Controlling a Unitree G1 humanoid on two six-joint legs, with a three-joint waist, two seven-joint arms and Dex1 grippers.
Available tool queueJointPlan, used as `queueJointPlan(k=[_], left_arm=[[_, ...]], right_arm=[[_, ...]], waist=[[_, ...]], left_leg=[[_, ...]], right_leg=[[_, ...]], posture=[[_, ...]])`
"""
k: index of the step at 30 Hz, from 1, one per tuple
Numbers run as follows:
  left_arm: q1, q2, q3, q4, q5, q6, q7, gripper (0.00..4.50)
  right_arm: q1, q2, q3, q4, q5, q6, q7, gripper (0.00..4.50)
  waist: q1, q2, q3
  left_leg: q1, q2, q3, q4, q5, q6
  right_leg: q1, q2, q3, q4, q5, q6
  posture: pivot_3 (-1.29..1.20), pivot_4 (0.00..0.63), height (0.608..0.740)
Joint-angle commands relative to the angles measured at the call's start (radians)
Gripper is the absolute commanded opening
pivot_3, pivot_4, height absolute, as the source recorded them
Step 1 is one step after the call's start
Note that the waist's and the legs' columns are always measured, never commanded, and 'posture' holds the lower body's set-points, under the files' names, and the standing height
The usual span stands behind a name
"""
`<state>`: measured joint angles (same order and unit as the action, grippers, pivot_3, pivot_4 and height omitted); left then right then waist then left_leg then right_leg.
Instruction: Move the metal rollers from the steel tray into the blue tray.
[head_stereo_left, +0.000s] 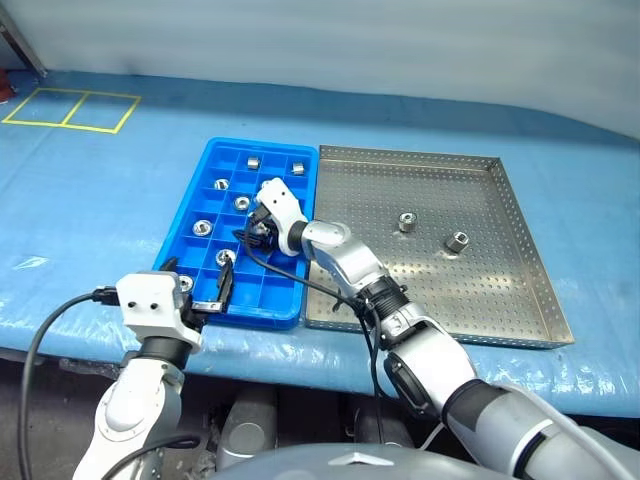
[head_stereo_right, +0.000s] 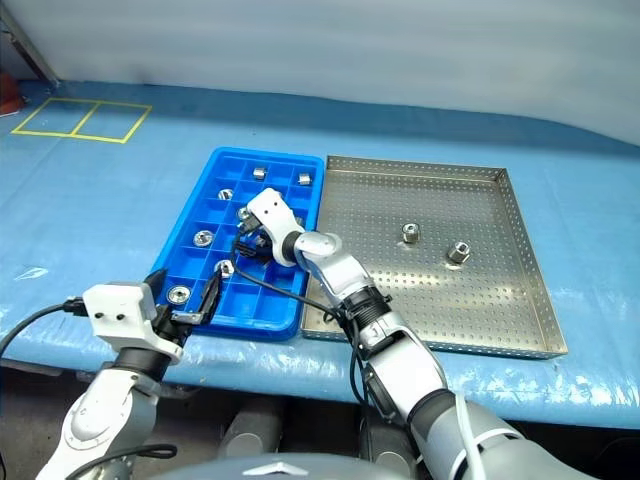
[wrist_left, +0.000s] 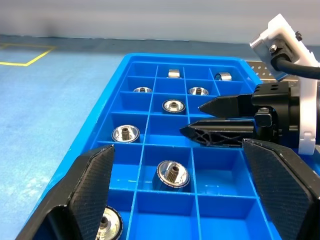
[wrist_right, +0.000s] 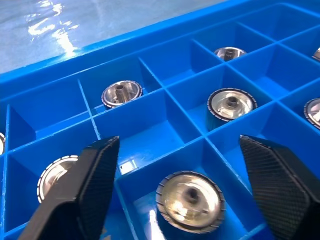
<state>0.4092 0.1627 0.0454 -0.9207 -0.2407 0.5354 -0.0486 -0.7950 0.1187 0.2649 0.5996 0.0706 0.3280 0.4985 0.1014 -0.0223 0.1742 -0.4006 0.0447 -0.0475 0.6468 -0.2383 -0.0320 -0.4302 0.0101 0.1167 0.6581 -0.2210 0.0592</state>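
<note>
Two metal rollers (head_stereo_left: 407, 222) stand apart from each other on the perforated floor of the steel tray (head_stereo_left: 520, 205), which sits on the blue-covered worktop (head_stereo_left: 120, 190) touching the right edge of the blue tray (head_stereo_left: 205, 165); several more rollers already lie one to a compartment in that blue tray. The right pincer (wrist_right: 180, 150) hangs over the middle compartments of the blue tray with its fingers spread wide and nothing between them, a roller (wrist_right: 190, 201) resting in the cell just beneath. The left pincer (wrist_left: 175, 170) hovers at the near edge of the blue tray, likewise spread open and empty. The rollers look like solid polished metal, so probably dense for their size, rigid and not fragile, but smooth enough to slip or squirt out of a loose pinch. Being round, one knocked onto its side would likely roll across the perforated floor. The safest hold is probably across the curved outer wall, fingers on opposite sides and low enough to catch the body rather than the rim, closing squarely so it does not twist free.
</note>
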Motion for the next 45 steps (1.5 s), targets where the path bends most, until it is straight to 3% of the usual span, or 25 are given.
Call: queueJointPlan(k=[1,8,14,22,35,42,45], left_arm=[[-0.041,0.015,-0.018,0.005,-0.015,0.001,-0.030,4.50],[-0.165,0.043,-0.053,0.095,-0.044,0.029,-0.097,4.50],[-0.262,0.056,-0.086,0.171,-0.066,0.040,-0.147,4.50],[-0.310,0.062,-0.094,0.210,-0.071,0.041,-0.178,4.50],[-0.282,0.056,-0.082,0.192,-0.069,0.038,-0.166,4.50],[-0.260,0.055,-0.080,0.175,-0.068,0.038,-0.158,4.50],[-0.257,0.056,-0.078,0.173,-0.069,0.039,-0.155,4.50]], right_arm=[[0.025,-0.013,-0.051,-0.171,0.029,0.029,-0.023,4.47],[0.117,-0.061,-0.168,-0.423,0.020,0.121,-0.205,4.47],[0.177,-0.061,-0.232,-0.471,-0.031,0.103,-0.396,4.47],[0.140,-0.018,-0.258,-0.319,-0.107,0.110,-0.617,4.47],[-0.006,0.042,-0.349,0.023,-0.092,0.001,-0.845,4.47],[-0.037,0.060,-0.393,0.109,-0.040,0.007,-0.890,4.47],[-0.042,0.065,-0.401,0.123,-0.019,0.015,-0.898,3.88]], waist=[[-0.005,0.000,0.000],[-0.035,0.001,0.000],[-0.108,0.001,0.000],[-0.188,0.001,0.000],[-0.195,0.001,0.000],[-0.191,0.001,0.000],[-0.191,0.001,0.000]], left_leg=[[0.000,0.000,0.000,0.000,0.000,0.000],[0.000,0.000,0.000,0.000,0.000,0.000],[0.000,0.000,0.001,0.000,0.000,0.000],[0.000,0.000,0.001,0.000,0.000,0.000],[0.000,-0.001,0.000,0.000,0.000,0.000],[0.000,-0.001,-0.001,0.000,0.000,0.000],[0.000,-0.001,-0.001,0.001,0.000,0.000]], right_leg=[[0.000,0.000,0.000,0.000,0.000,0.000],[0.000,0.000,0.000,0.000,0.000,0.000],[0.000,0.000,0.001,0.000,0.001,0.001],[0.000,0.000,0.002,0.002,0.004,0.007],[0.000,0.000,0.002,0.001,0.006,0.007],[0.001,0.000,0.002,0.001,0.005,0.007],[0.001,0.000,0.002,0.001,0.005,0.007]], posture=[[0.29,0.150,0.740],[0.15,0.150,0.740],[0.02,0.150,0.740],[-0.02,0.150,0.740],[0.03,0.150,0.740],[0.06,0.150,0.740],[0.06,0.150,0.740]])
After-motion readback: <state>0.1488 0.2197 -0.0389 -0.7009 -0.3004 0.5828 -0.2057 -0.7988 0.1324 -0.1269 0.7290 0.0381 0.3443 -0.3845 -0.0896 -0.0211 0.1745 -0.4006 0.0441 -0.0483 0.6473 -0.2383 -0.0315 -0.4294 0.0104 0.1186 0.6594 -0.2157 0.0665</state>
